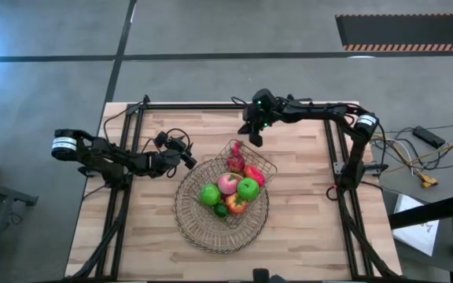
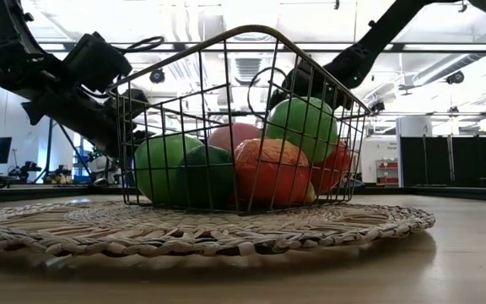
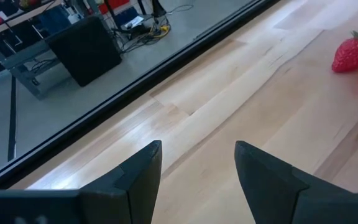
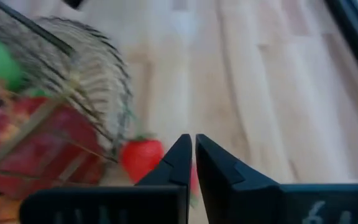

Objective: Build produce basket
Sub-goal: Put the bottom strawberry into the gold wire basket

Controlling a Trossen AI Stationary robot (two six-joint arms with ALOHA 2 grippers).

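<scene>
Right gripper [image 4: 193,160] jaws pinched shut, empty, just above a strawberry [image 4: 141,157] on the bench [image 1: 305,228] beside the basket [image 1: 264,167], far side. Left gripper [image 3: 197,168] jaws half open, empty, waiting left of the mat [image 1: 191,224]. Basket on the mat, holding apples [image 1: 248,188], peach [image 1: 227,184] and other fruit. Likely risks: shut jaws nudging the strawberry away, or catching the wire and shifting the basket.

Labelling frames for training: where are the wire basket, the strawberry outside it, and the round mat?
wire basket [image 2: 226,38]: low view, top rim wire.
strawberry [image 4: 140,158]: right wrist view, red body.
round mat [image 2: 378,221]: low view, bare woven edge.
</scene>
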